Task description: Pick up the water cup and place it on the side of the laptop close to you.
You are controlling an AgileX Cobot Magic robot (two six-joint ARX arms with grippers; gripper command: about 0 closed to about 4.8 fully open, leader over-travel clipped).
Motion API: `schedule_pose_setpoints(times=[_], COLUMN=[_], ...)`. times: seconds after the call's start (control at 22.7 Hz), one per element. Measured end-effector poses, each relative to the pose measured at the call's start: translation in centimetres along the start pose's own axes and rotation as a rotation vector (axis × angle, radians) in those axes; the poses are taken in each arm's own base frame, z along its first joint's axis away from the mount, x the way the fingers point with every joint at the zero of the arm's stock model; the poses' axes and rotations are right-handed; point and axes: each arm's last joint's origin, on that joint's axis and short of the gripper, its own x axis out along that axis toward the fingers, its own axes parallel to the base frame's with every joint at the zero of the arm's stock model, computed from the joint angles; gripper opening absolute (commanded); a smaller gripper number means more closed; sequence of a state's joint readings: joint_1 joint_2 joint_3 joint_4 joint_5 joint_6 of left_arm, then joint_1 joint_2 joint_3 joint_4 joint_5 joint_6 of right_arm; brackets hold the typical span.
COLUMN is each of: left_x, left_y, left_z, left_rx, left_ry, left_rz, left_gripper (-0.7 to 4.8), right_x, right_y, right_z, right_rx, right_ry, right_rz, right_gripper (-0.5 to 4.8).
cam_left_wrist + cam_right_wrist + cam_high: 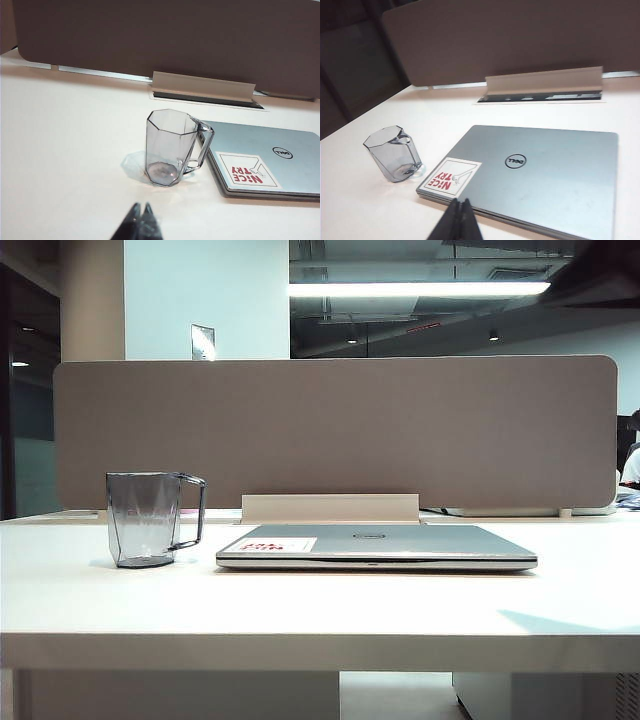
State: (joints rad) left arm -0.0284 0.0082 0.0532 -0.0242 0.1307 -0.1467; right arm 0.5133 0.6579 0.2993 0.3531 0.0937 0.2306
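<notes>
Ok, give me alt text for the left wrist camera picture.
A clear grey cup stands upright on a white table, handle toward a closed silver laptop beside it. The left gripper, shut and empty, sits at the near edge.

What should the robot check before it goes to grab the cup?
1. Water cup upright on the table: ok.
2. Cup apart from the closed laptop, handle toward it: ok.
3. Table in front of the laptop free: ok.
4. Left gripper open: not ok, shut, short of the cup.
5. Right gripper open: not ok, shut, high up, short of the laptop.
6. Cup empty: looks so, cannot tell for sure.
</notes>
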Motion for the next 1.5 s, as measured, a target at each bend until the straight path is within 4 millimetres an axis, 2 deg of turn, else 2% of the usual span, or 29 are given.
schedule_pose_setpoints(times=[0.09, 0.13, 0.48, 0.62, 0.7, 0.84, 1.01, 1.19, 1.32, 1.5], left_x=[0.0, 0.0, 0.0, 0.0, 0.0, 0.0, 0.0, 0.0, 0.0, 0.0], left_y=[0.0, 0.0, 0.0, 0.1, 0.1, 0.1, 0.1, 0.1, 0.1, 0.1], left_z=[0.0, 0.0, -0.2, -0.2, -0.2, -0.2, -0.3, -0.3, -0.3, -0.3], left_rx=[0.0, 0.0, -0.002, -0.002, -0.002, -0.002, -0.003, -0.003, -0.004, -0.004], left_ry=[0.002, 0.003, 0.015, 0.016, 0.015, 0.016, 0.023, 0.025, 0.029, 0.029], left_rz=[0.0, 0.0, 0.006, 0.013, 0.021, 0.022, 0.023, 0.023, 0.024, 0.025], left_gripper=[-0.04, -0.04, -0.04, -0.04, -0.04, -0.04, -0.04, -0.04, -0.04, -0.04], right_x=[1.2, 2.5, 8.9, 12.6, 14.0, 16.4, 19.4, 21.9, 24.4, 25.6], right_y=[0.3, 0.6, 2.3, 3.8, 4.4, 5.9, 7.9, 9.4, 10.8, 12.3], right_z=[0.3, 0.4, -0.1, -0.7, -1.1, -1.7, -3.0, -4.2, -6.0, -7.4], right_rx=[-0.003, -0.006, -0.015, -0.018, -0.02, -0.027, -0.048, -0.057, -0.062, -0.074], right_ry=[0.014, 0.032, 0.146, 0.184, 0.204, 0.23, 0.263, 0.279, 0.302, 0.335], right_rz=[0.005, 0.007, 0.076, 0.13, 0.148, 0.189, 0.247, 0.272, 0.29, 0.294], right_gripper=[-0.04, -0.04, -0.01, 0.0, 0.26, 0.97, 1.03, 1.92, 1.94, 1.94])
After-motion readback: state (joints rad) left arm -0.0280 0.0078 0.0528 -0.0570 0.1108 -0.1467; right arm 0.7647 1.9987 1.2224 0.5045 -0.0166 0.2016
